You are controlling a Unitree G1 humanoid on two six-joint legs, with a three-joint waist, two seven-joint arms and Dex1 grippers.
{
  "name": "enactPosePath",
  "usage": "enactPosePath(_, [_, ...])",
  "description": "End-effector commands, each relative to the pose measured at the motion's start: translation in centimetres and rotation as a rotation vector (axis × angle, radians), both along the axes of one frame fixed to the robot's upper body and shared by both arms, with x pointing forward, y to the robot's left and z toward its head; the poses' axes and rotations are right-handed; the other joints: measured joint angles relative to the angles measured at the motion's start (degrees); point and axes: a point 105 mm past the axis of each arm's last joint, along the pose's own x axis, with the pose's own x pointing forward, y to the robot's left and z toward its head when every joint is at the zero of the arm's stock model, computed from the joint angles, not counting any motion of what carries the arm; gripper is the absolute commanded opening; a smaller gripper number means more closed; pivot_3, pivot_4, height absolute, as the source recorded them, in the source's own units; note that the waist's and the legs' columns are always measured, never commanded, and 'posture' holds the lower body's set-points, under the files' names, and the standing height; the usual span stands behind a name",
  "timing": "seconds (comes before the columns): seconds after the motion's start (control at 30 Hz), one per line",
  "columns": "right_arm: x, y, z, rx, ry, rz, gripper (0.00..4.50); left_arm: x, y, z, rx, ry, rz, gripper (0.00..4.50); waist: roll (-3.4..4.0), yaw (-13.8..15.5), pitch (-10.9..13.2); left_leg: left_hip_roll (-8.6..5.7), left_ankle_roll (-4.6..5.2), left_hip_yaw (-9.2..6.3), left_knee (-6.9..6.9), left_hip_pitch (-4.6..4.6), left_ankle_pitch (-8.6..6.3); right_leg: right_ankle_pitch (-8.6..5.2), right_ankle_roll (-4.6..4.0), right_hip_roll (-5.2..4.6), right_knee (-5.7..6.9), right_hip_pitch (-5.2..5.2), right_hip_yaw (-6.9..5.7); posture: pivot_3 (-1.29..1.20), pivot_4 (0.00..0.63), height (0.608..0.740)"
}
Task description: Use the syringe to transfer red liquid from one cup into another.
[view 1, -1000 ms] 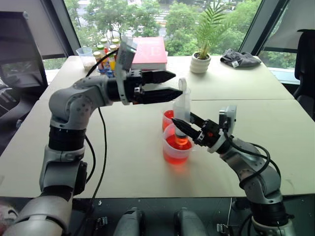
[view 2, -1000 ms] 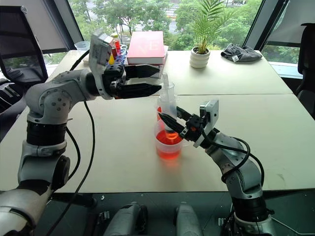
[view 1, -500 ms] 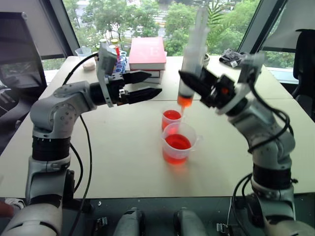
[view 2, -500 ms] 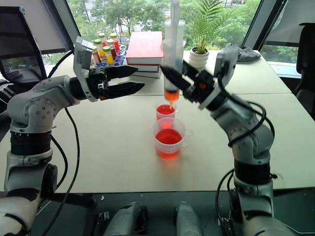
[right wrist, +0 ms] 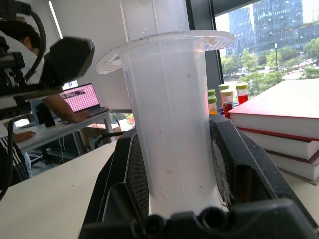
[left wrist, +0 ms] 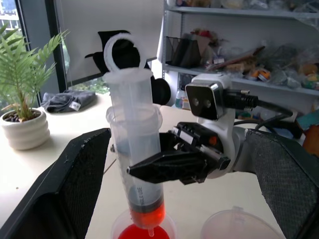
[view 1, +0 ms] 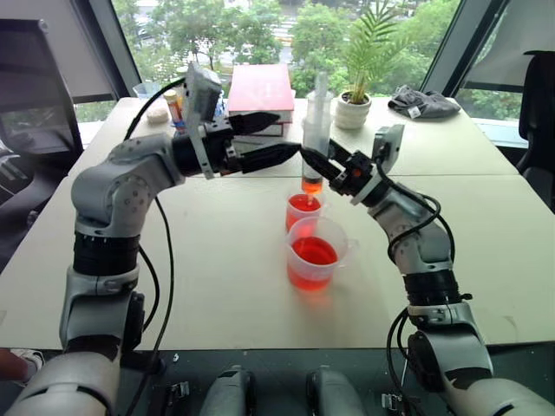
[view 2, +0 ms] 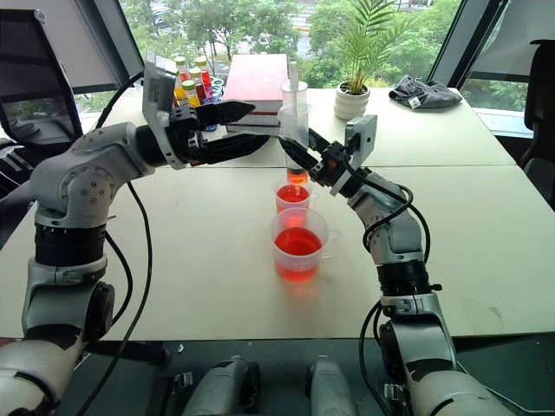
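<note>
Head-camera scene of a beige table [view 1: 217, 286] by large windows. At centre frame, right gripper [view 1: 317, 161] clenched around the barrel of the syringe [view 1: 314, 130], held upright with the plunger ring uppermost and the orange-red tip pointing down. A little red liquid [left wrist: 148, 215] visible in the bottom of the barrel. Directly below the tip, slightly apart from it, the smaller cup [view 1: 303, 211], tinted red. Just in front of that, lower in the frame and almost touching it, the larger beaker [view 1: 315, 254] with red liquid inside.

Reaching in from the left of the frame, left gripper [view 1: 276, 139], fingers spread wide and grasping nothing, tips close beside the syringe at barrel height, one finger above the other.

Across the upper part of the frame: a stack of red books [view 1: 260, 94] at upper centre, small bottles [view 2: 189, 87] with coloured contents just left of the books, a potted plant [view 1: 355, 104] right of centre, a dark cloth [view 1: 423, 104] at upper right.
</note>
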Motion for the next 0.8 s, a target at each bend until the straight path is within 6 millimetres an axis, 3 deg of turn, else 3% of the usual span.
enactPosePath(0.03, [-0.5,0.2,1.6,0.018,-0.080,0.004,1.36,-0.1,-0.7,1.7,-0.012,-0.066,-0.028,4.44,0.00,0.01,0.00,0.00,0.00,-0.01,0.00,0.00,0.00,0.00,0.00,0.00,0.01,0.00,0.00,0.00,0.150,0.740])
enactPosePath(0.33, [-0.7,0.7,1.3,0.005,-0.089,0.018,1.36,0.7,-2.5,2.9,-0.027,-0.092,-0.082,4.44,0.00,-0.01,0.00,0.00,-0.01,-0.01,0.00,0.00,0.00,0.00,0.00,0.01,0.01,0.00,-0.01,0.00,0.150,0.740])
enactPosePath(0.73, [-0.8,0.8,0.9,-0.020,-0.080,0.020,1.36,1.0,-5.2,2.6,-0.031,-0.069,-0.155,4.44,0.00,0.01,0.00,0.00,-0.01,0.00,0.00,0.00,0.00,0.00,0.00,0.02,0.00,0.00,0.00,0.00,0.150,0.740])
enactPosePath(0.8, [-0.8,0.8,0.9,-0.022,-0.081,0.019,1.36,1.4,-5.4,2.6,-0.036,-0.059,-0.151,3.92,0.00,0.00,0.00,0.00,0.00,0.00,0.00,0.00,0.00,0.00,0.00,0.02,0.00,0.00,-0.01,0.00,0.150,0.740])
